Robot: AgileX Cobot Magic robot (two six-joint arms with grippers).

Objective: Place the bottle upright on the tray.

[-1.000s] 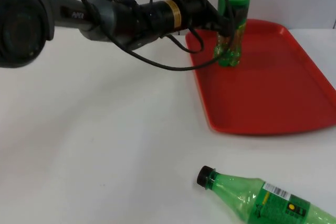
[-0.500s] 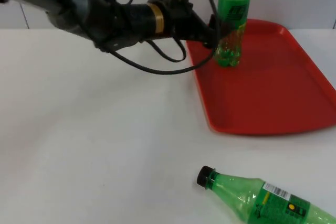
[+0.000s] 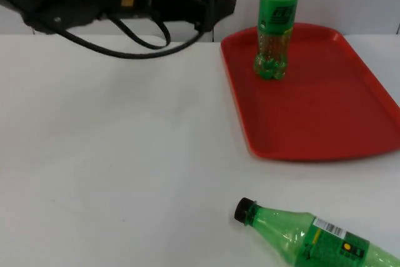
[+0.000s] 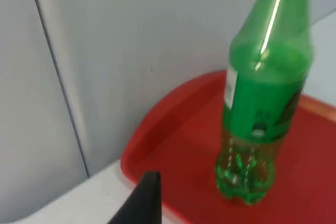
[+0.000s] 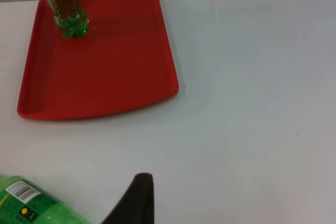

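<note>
Bottle upright on the red tray, near its back left corner: that is what we find from the top, with the left hand off the tray beside its left rim, apart from the bottle; we cannot tell whether its fingers are spread or closed. A second green bottle lies on its side on the white desk, well apart from the tray, cap pointing left.

From the left wrist, we see the bottle standing free on the tray, grey wall behind it. We judge the placing done; a good finish means drawing this arm off clear of the bottle so nothing tips it.

From the right wrist, we see the tray, the standing bottle and the lying bottle. The right arm waits; we cannot tell its hand's state. Nothing blocks the way.
</note>
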